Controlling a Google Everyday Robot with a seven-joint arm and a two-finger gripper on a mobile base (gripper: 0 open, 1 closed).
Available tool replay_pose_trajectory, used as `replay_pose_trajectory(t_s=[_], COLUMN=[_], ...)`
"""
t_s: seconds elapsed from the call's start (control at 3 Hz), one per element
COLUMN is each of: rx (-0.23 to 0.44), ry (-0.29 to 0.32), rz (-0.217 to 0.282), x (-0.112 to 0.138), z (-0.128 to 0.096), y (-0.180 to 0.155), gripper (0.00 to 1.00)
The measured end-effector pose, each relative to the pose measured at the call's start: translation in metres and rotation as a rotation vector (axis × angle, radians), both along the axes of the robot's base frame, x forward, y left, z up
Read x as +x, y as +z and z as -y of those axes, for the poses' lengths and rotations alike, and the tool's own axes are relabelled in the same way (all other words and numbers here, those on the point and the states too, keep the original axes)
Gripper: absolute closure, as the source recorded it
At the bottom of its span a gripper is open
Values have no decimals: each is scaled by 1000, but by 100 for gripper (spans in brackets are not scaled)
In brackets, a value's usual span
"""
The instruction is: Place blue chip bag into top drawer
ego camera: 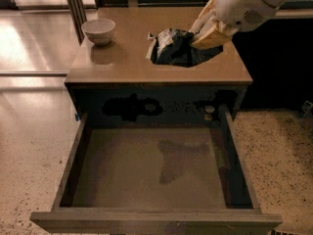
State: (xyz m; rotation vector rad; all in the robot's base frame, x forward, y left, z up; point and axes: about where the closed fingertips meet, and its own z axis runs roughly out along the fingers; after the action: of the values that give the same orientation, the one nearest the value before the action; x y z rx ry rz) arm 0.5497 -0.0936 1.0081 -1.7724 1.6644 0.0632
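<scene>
The blue chip bag (172, 48), crumpled dark navy foil with white patches, hangs well above the right part of the cabinet top (117, 62). My gripper (204, 33) comes in from the upper right and is shut on the bag's right edge. The top drawer (146, 173) is pulled wide open below and in front of the cabinet top; its flat grey-brown bottom is bare. The bag is over the cabinet top, behind the drawer opening.
A white round bowl (99, 30) stands at the back left of the cabinet top. A dark post (74, 6) rises behind the bowl. Speckled floor (276, 146) lies to the right of the drawer, shiny floor to the left.
</scene>
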Motion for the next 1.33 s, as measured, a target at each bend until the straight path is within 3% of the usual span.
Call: replay_pose_trajectory(t_s=[0.67, 1.0, 1.33], rx=[-124, -117, -46], ry=[86, 82, 39], rz=[-378, -380, -403], x=[-49, -50, -54], z=[-36, -35, -30], y=[-229, -232, -264], gripper=[100, 100, 100])
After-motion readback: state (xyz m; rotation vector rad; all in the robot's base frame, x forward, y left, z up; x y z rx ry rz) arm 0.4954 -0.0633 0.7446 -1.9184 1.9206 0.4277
